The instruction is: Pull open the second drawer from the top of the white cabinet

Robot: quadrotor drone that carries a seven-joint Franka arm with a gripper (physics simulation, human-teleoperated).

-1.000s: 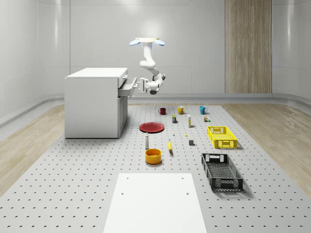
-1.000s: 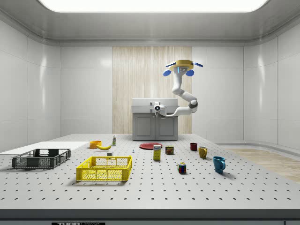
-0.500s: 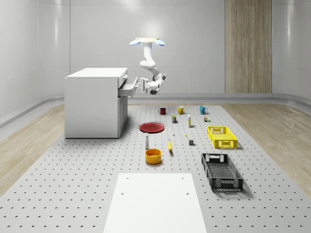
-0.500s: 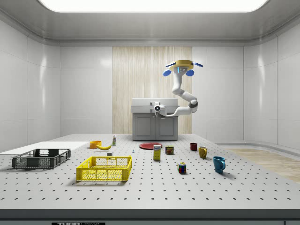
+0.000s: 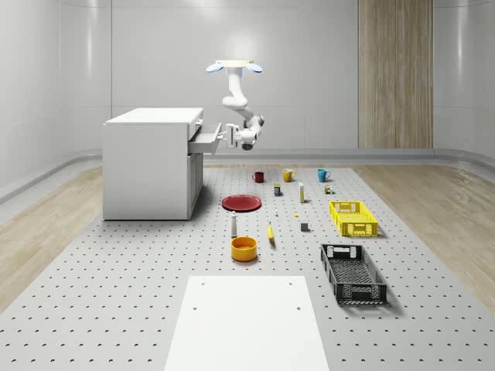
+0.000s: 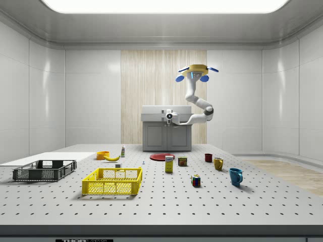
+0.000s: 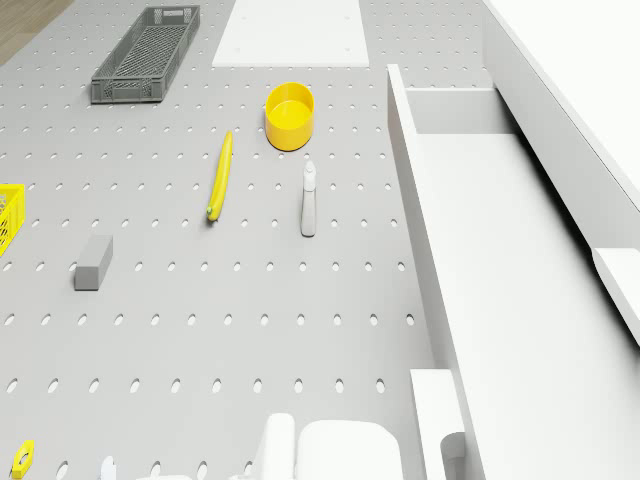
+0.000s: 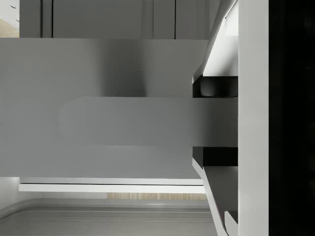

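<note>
Hovering beside the cabinet [image 5: 151, 162], my gripper [image 5: 229, 134] has its jaws closed on the handle [image 8: 133, 120] between them; drawer [image 7: 500, 300] partly out, rigid, sliding straight, I judge.

pale glossy panelled walls [image 6: 45, 91] curve into the floor, with a wood-grain strip [image 5: 395, 73] on the far wall. a grey perforated platform [image 5: 116, 294] covers the middle, wood flooring [image 5: 433, 209] along both sides. a long ceiling light panel [image 6: 161, 5] glows overhead.
</note>
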